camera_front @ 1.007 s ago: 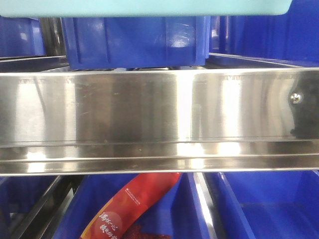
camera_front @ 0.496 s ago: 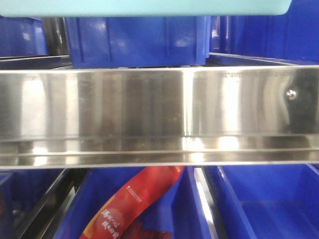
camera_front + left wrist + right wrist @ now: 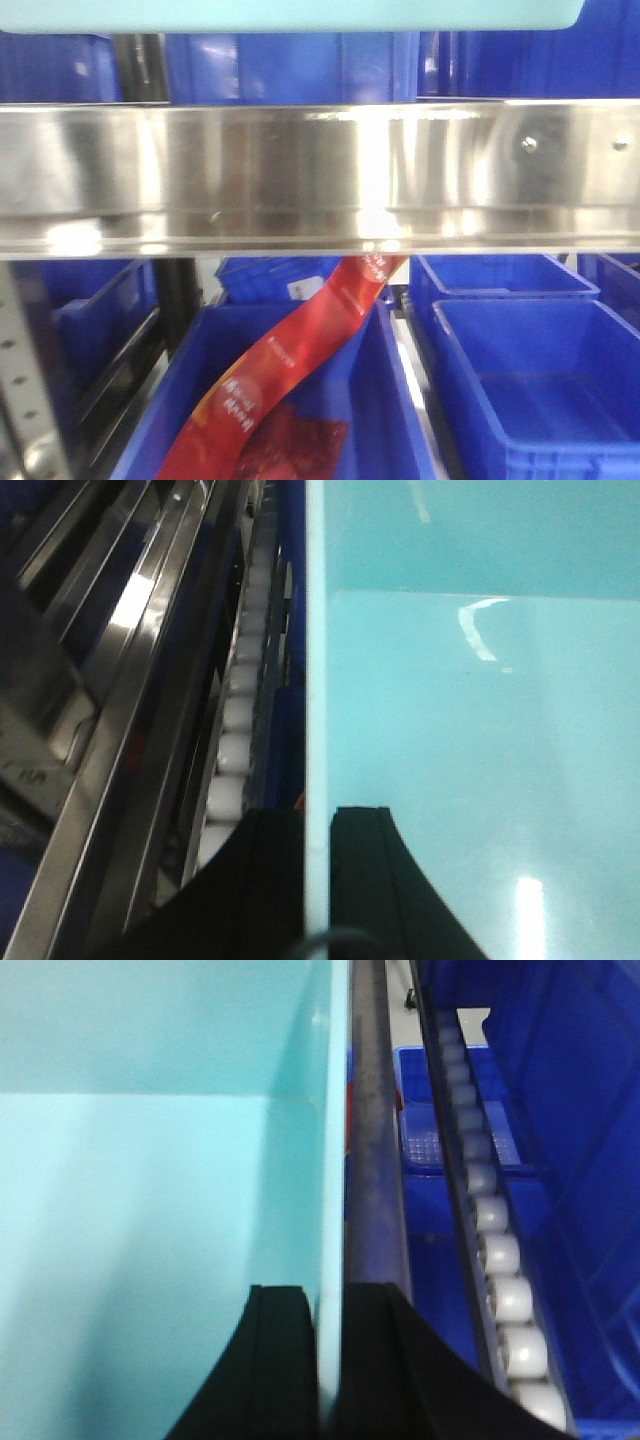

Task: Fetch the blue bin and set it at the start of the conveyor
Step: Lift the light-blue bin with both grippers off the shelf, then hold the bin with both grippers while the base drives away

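left gripper (image 3: 317, 825) clamped on blue bin (image 3: 470, 740) wall, one finger each side of the rim; right gripper (image 3: 330, 1305) pinching the opposite wall the same way. front view: bin at top edge, above steel shelf rail (image 3: 300, 170), dark blue bins (image 3: 530, 370) below

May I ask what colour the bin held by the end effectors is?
The blue bin is light turquoise, clearest in the right wrist view.
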Tool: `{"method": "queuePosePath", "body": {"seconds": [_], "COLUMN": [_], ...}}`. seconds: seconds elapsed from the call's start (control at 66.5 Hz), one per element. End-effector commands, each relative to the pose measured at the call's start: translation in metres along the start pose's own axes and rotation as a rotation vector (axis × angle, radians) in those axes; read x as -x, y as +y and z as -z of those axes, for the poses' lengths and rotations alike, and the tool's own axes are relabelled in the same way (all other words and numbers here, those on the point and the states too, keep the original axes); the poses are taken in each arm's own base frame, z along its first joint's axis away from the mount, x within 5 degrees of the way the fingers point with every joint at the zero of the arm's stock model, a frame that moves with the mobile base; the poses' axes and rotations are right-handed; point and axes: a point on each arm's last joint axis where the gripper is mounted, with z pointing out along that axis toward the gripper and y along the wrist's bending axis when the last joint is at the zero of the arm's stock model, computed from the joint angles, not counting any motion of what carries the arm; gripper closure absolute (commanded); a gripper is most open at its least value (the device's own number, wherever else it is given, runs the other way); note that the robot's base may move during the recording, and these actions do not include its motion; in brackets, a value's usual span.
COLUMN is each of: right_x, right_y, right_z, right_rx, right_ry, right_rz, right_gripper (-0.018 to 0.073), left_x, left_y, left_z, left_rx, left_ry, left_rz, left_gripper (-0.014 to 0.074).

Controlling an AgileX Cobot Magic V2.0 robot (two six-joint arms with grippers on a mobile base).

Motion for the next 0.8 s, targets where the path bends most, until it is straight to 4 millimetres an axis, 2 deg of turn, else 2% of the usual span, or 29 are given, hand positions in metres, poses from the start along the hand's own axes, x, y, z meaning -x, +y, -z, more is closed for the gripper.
{"method": "queuePosePath", "body": {"seconds": [0.0, 0.782], "right_x": [0.0051, 0.0051], "right_y": [0.0015, 0.0015], "right_z": [0.0045, 0.0045], "right_rx": [0.023, 0.023], "right_ry": [-0.056, -0.056], "right_rz": [0.019, 0.019], "right_gripper": [0.0713, 0.0713], "left_x": [0.0049, 0.0049], "left_y": [-0.0008, -0.0008], "left_z": [0.0065, 0.0065], "left_rx": [-0.019, -0.019], "left_ry": [-0.054, -0.054], "left_rz": [-0.015, -0.015], "left_gripper": [0.0708, 0.0708]}}
